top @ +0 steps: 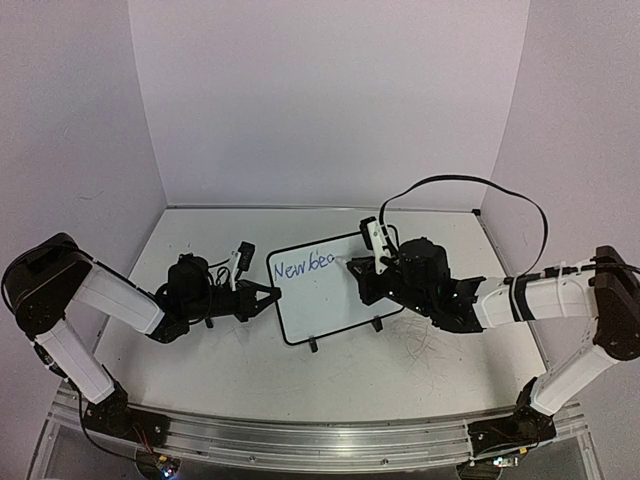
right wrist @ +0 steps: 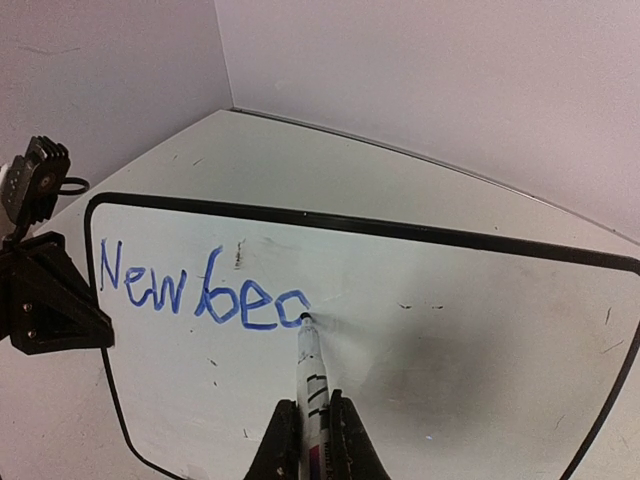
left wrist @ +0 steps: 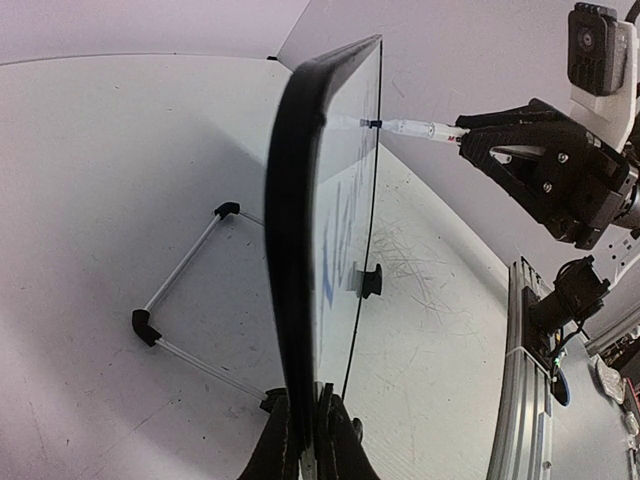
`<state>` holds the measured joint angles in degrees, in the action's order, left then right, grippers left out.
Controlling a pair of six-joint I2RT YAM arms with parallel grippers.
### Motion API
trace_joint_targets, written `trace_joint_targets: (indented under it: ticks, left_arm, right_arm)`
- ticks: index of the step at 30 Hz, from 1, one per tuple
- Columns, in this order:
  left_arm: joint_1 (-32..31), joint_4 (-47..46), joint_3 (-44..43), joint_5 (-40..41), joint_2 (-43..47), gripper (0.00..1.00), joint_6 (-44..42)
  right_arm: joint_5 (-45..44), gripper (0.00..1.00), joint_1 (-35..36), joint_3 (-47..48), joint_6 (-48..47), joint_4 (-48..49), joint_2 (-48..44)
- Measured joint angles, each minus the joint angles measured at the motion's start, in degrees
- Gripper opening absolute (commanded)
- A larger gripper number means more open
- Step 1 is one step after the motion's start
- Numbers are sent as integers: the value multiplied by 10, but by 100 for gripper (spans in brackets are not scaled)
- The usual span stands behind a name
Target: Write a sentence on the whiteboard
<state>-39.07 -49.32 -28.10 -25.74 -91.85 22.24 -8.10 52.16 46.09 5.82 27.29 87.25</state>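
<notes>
The whiteboard stands tilted on the table, black-framed, on small black feet and a wire stand. Blue marker writing on it reads "New bec", the last letter partly formed. My left gripper is shut on the board's left edge and holds it. My right gripper is shut on a white marker, whose tip touches the board at the end of the writing. The marker also shows in the left wrist view, touching the board's face.
Faint grey scribble marks cover the table in front of the board's right side. The aluminium rail runs along the near edge. Purple walls close the back and sides. A black cable arcs above the right arm.
</notes>
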Motion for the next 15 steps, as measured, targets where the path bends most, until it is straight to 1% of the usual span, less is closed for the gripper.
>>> trace_joint_targets:
  ticks: [15]
  left_arm:
    - [0, 3, 0, 0, 2, 0, 0]
  right_arm:
    - [0, 0, 0, 3, 0, 2, 2]
